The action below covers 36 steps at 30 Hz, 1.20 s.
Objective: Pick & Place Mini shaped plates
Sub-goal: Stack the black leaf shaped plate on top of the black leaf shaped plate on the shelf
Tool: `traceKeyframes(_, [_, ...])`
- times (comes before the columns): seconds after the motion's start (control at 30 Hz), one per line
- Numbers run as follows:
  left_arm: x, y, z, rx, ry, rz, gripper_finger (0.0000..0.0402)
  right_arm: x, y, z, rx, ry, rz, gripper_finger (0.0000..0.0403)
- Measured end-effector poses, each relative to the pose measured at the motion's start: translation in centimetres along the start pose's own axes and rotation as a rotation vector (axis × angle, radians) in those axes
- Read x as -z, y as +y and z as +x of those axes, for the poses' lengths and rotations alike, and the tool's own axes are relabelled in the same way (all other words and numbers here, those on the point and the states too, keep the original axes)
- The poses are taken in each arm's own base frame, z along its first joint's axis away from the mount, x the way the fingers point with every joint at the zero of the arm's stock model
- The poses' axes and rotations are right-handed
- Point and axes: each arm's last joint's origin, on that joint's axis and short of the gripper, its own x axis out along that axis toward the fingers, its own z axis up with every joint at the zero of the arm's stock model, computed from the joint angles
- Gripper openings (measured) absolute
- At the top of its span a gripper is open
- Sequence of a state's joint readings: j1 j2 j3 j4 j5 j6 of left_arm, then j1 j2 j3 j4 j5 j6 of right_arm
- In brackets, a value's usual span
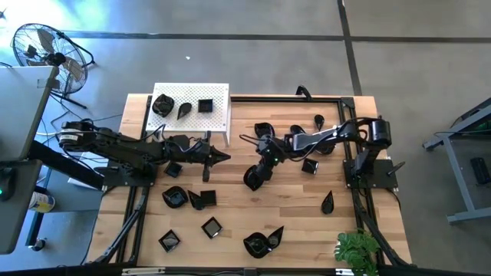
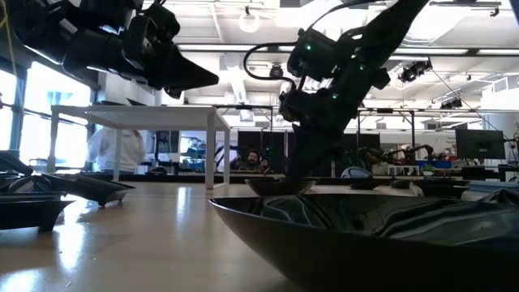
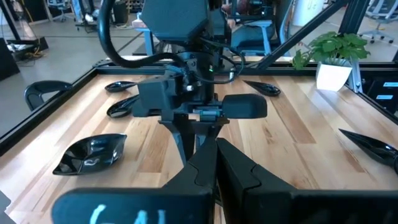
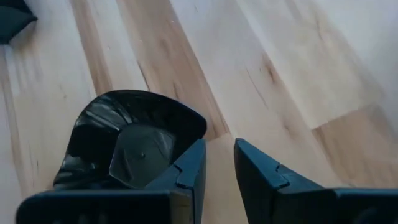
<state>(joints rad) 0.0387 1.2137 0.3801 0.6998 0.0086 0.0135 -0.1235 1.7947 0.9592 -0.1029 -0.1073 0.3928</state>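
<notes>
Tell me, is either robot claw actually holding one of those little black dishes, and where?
The right gripper has one finger inside a black dish, straddling its rim, not yet visibly clamped. The left gripper is shut, holding nothing.

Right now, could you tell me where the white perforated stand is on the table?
In the high view, the white stand sits at the table's far left corner, just beyond the left claw, with three small black dishes on top.

In the right wrist view, the near rim of a black dish (image 4: 127,146) is being covered by the right gripper (image 4: 219,163), so contact there cannot be judged. In the low view, a large plate (image 2: 381,231) is being cut off at four o'clock. Perhaps three dishes on the white stand (image 1: 217,100) are being shown too small to identify.
</notes>
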Motion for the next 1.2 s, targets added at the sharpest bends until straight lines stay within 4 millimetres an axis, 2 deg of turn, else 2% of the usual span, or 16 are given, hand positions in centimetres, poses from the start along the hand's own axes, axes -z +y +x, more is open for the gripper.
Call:
traceKeyframes(0.17, [0.0, 0.0, 0.0, 0.000, 0.001, 0.000, 0.0001, -0.4, 1.1, -1.9, -0.004, -0.040, -0.215, 0.0072])
traceKeyframes(0.27, [0.1, 0.0, 0.0, 0.000, 0.010, 0.000, 0.0001, 0.4, 2.6, -3.0, 0.023, -0.018, -0.441, 0.0072])
traceKeyframes(0.37, [0.1, 0.0, 0.0, 0.000, 0.014, 0.000, 0.0001, 1.3, 3.7, -3.2, 0.051, 0.012, -0.526, 0.0072])
traceKeyframes(0.5, [0.1, 0.0, 0.0, -0.001, 0.014, 0.003, 0.0001, 1.9, 4.2, -2.8, 0.055, 0.043, -0.389, 0.0084])
traceKeyframes(0.7, [0.1, 0.0, 0.0, -0.001, 0.014, 0.004, 0.0001, 1.8, 3.8, -2.8, 0.070, 0.034, 0.015, 0.0151])
traceKeyframes(0.83, [0.2, 0.0, 0.0, -0.001, 0.016, 0.004, 0.0001, 2.0, 3.7, -2.3, 0.062, 0.056, 0.115, 0.0175])
traceKeyframes(0.97, [0.2, 0.0, 0.0, -0.002, 0.021, 0.005, 0.0001, 2.3, 3.6, -1.6, 0.073, 0.075, 0.137, 0.0162])
traceKeyframes(1.2, [0.2, 0.0, 0.0, -0.002, 0.021, 0.004, 0.0001, 2.5, 3.4, -0.6, 0.078, 0.085, 0.179, 0.0102])
